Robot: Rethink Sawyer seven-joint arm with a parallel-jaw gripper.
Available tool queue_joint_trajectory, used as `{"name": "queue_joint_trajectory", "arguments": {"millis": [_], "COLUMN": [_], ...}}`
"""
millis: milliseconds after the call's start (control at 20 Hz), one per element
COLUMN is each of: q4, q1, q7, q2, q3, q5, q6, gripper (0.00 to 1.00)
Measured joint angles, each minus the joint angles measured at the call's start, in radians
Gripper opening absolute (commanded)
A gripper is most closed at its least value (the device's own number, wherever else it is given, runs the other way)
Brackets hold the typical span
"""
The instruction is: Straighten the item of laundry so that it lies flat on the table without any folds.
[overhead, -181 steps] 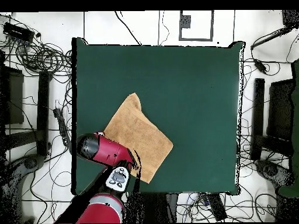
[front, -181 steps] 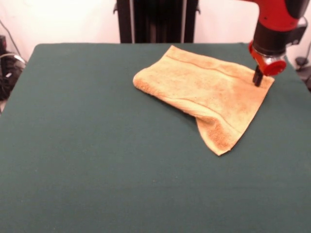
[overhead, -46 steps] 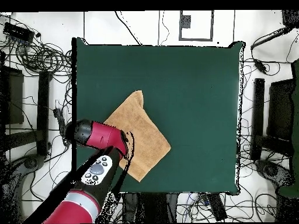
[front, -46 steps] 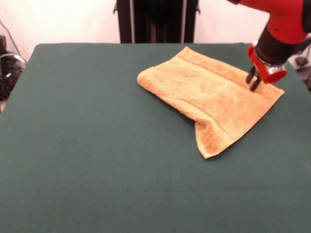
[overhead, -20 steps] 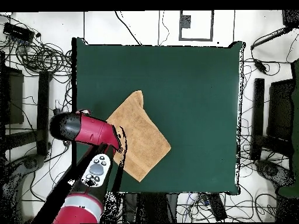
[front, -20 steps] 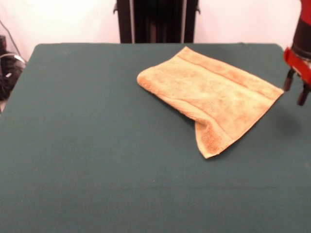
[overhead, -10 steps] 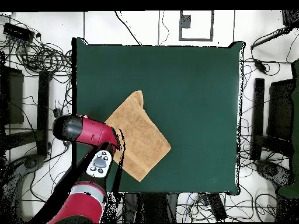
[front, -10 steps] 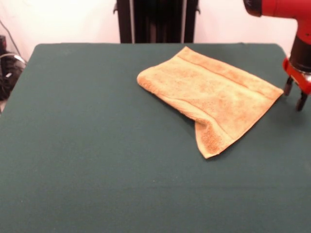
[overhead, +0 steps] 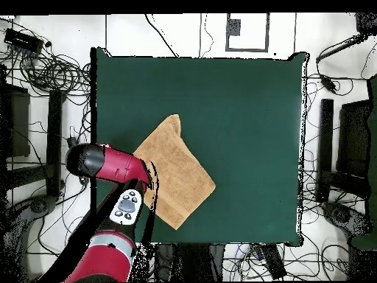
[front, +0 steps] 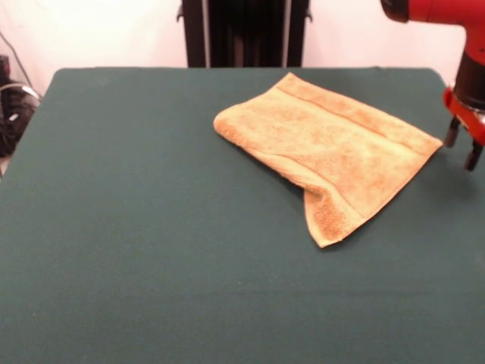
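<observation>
The item of laundry (front: 333, 152) is an orange-tan towel lying folded over on itself on the green table (front: 151, 227), right of centre toward the far side. A rounded fold forms its left end and a striped flap points toward the near edge. In the overhead view the item of laundry (overhead: 177, 173) lies as a slanted rectangle near the table's (overhead: 243, 110) lower left. My gripper (front: 463, 145) hangs open just right of the towel's right corner, apart from it and holding nothing. Seen from overhead, the red arm (overhead: 110, 163) hides the gripper.
The table's right edge lies close to my gripper in the front view. Black posts (front: 242, 34) stand behind the table's far edge. Cables and stands (overhead: 44, 66) crowd the floor around the table in the overhead view.
My gripper was shut on the towel's right corner and dragged it a little to the right. It then let go and moved off the cloth to the right. The towel has lain still since.
</observation>
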Motion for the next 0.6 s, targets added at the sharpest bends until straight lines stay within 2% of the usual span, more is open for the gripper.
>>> {"name": "queue_joint_trajectory", "arguments": {"millis": [250,600], "q4": [0.0,0.0], "q1": [0.001,0.004], "q7": [0.0,0.0], "q2": [-0.016,-0.047], "q3": [0.0,0.0], "q5": [0.0,0.0], "q6": [0.061,0.083], "gripper": [1.0,1.0]}}
